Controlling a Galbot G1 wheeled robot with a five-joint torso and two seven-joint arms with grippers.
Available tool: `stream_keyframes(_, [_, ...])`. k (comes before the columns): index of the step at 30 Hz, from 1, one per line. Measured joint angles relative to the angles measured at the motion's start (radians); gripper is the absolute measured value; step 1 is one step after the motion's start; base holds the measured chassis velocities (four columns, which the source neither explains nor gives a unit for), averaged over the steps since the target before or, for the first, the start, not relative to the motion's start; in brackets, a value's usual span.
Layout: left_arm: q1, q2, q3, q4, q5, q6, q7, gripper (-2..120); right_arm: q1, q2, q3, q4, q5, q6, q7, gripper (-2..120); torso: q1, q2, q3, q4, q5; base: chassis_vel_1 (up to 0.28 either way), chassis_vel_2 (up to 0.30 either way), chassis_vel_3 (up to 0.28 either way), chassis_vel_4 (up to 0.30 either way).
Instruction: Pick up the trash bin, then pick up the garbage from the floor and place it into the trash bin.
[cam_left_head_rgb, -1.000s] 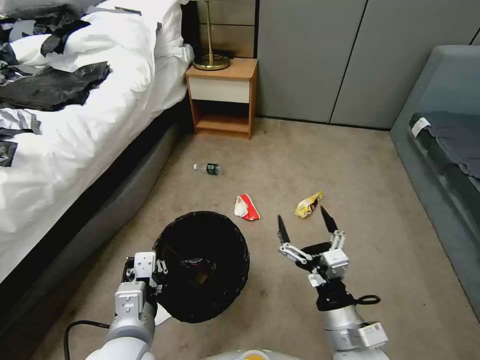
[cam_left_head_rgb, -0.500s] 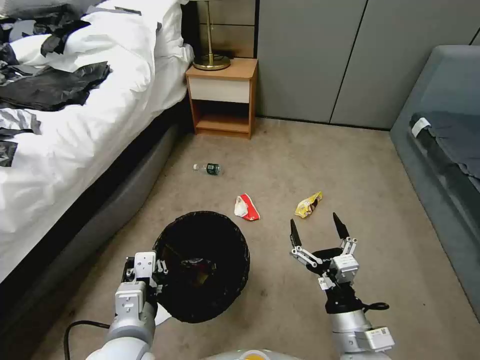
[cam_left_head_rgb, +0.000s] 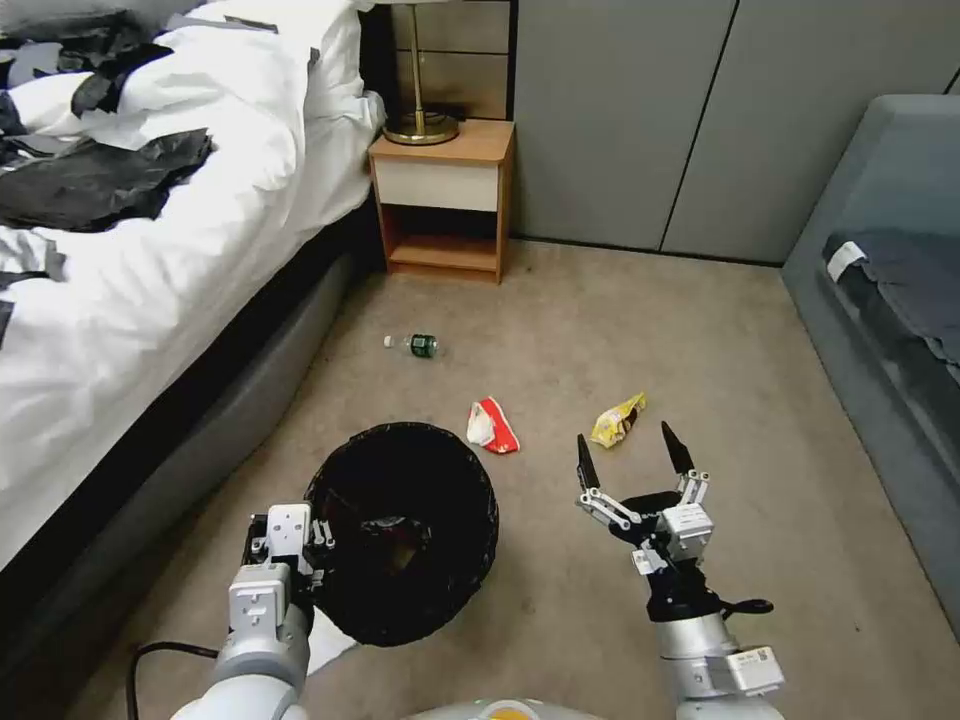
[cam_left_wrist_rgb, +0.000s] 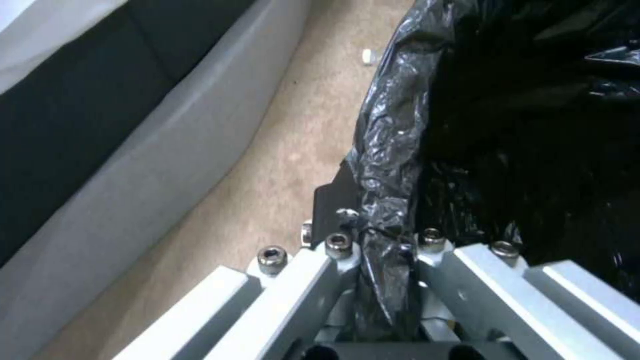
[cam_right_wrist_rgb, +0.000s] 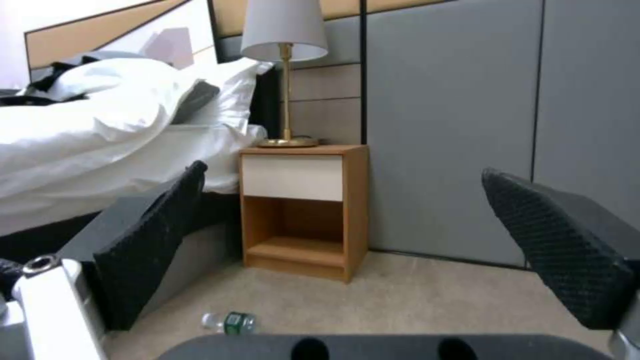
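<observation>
Black liner plastic lines the trash bin (cam_left_head_rgb: 402, 530), which the left hand (cam_left_head_rgb: 290, 545) holds by its rim: in the left wrist view the fingers (cam_left_wrist_rgb: 313, 280) pinch a fold of the glossy liner together with the bin's edge. The bin hangs just inboard of that hand, mouth up, with a few scraps dimly visible at the bottom.

Across from it, the right hand (cam_left_head_rgb: 630, 455) hovers with its two dark fingers spread wide and nothing between them. Just ahead of its fingertips lies a yellow foil wrapper (cam_left_head_rgb: 617, 420) on the carpet. A red-and-white packet (cam_left_head_rgb: 492, 424) sits ahead of the gap between the two hands, close beyond the bin's far rim. Farther out, well apart from both hands, a clear bottle with a green label (cam_left_head_rgb: 414, 345) lies near the bed (cam_left_head_rgb: 150, 260), short of the wooden nightstand (cam_left_head_rgb: 445, 200).

The bin looks already collected, so the step in hand appears to be gathering litter, with the yellow wrapper the likeliest target. That would call for the right hand to reach forward and down until its open fingers straddle the wrapper at carpet level before closing; the foil is thin and flat, so a shallow grasp may slip.
</observation>
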Motion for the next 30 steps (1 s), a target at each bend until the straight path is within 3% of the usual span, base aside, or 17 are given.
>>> stream_keyframes(18, [-0.001, 0.0, 0.001, 0.004, 0.001, -0.005, 0.0, 0, 0.007, 0.002, -0.004, -0.002, 0.002, -0.005, -0.005, 100, 0.0, 0.0, 0.0, -0.0002, 0.0, -0.167, 0.163, 0.167, -0.174])
stream_keyframes(30, [0.003, 0.004, 0.002, 0.004, 0.0, -0.006, -0.001, 0, 0.055, -0.003, 0.033, -0.019, -0.003, -0.018, 0.007, 100, 0.0, 0.0, 0.0, -0.0002, 0.0, -0.036, 0.038, 0.034, -0.034])
